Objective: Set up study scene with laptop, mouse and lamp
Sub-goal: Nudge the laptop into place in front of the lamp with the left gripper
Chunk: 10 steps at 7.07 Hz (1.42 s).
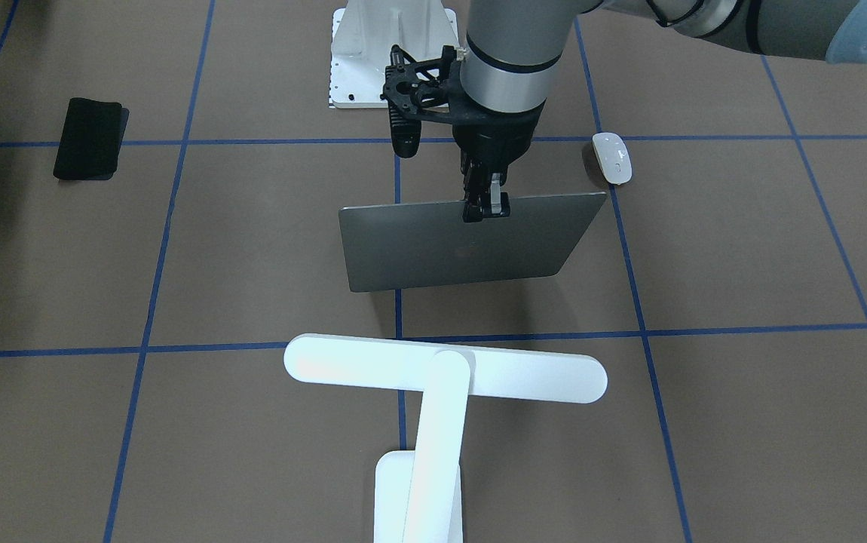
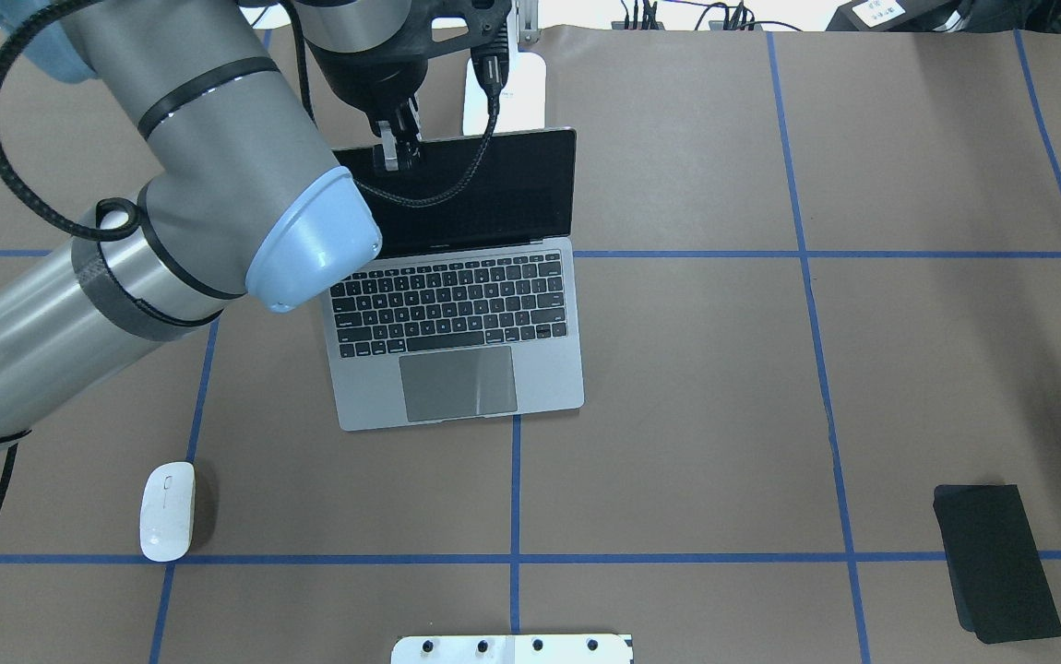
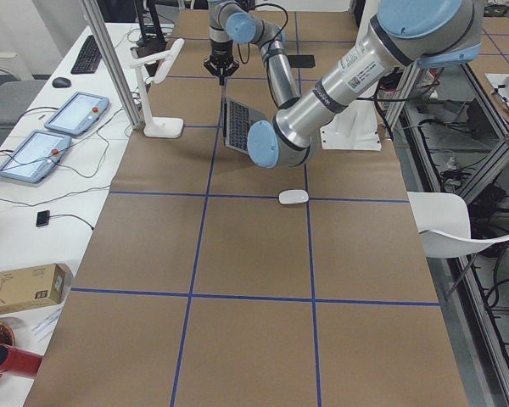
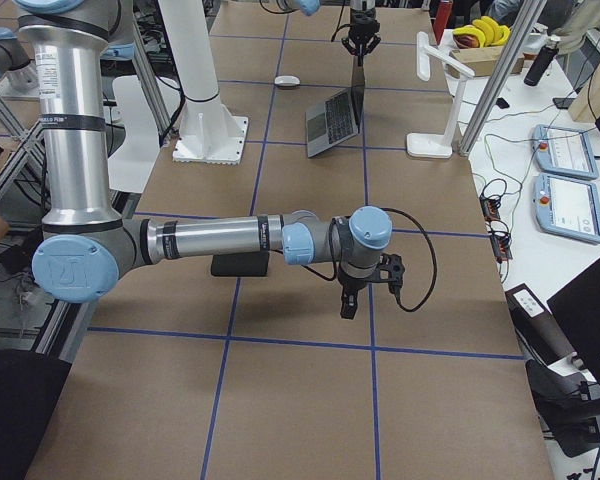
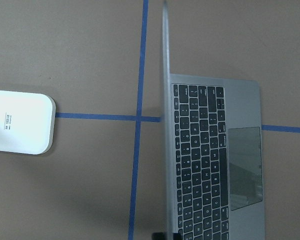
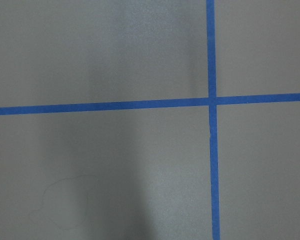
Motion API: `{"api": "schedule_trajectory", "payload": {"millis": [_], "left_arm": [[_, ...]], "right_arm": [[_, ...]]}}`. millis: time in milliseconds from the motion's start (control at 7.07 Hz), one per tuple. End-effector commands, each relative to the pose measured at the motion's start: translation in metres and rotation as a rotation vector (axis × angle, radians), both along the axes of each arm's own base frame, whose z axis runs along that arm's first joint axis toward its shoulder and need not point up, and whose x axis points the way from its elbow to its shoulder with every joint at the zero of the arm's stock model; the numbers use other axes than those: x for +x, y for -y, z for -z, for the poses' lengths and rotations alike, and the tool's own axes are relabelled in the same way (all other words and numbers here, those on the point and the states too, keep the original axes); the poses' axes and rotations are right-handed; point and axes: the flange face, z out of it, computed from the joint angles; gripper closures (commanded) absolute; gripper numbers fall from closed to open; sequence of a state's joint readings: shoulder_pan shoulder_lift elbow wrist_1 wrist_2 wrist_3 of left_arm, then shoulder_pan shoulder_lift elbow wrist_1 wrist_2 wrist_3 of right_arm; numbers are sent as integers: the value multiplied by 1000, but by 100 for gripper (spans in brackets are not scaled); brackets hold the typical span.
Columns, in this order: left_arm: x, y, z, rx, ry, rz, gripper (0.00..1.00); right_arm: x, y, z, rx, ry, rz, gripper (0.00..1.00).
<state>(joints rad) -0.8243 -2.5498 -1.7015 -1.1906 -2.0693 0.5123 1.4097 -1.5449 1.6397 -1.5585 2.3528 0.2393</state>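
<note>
The left pincer [image 1: 485,210] pinches the raised lid's top edge on the open slim grey metal laptop [image 2: 457,383]; the right pincer [image 4: 348,303] is open and empty.

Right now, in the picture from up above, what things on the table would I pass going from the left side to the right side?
mouse → laptop → black mat
</note>
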Motion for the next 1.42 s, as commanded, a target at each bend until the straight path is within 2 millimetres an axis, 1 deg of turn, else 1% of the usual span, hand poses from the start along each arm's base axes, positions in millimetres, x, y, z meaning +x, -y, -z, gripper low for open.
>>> {"api": "schedule_trajectory", "payload": {"millis": [0,425,991,1274], "left_arm": [[4,4,-2,-2,-2,2,100],[13,12,-6,-14,-19,24,100],[15,14,-10,-9,-12,19,100],[11,18,-15,53,25,29,100]], "right_arm": [[0,1,0,0,0,0,0],[-1,1,1,2,-1,1,0],[-1,2,2,6,0,2,0],[-1,2,3,5,1,2,0]]}}
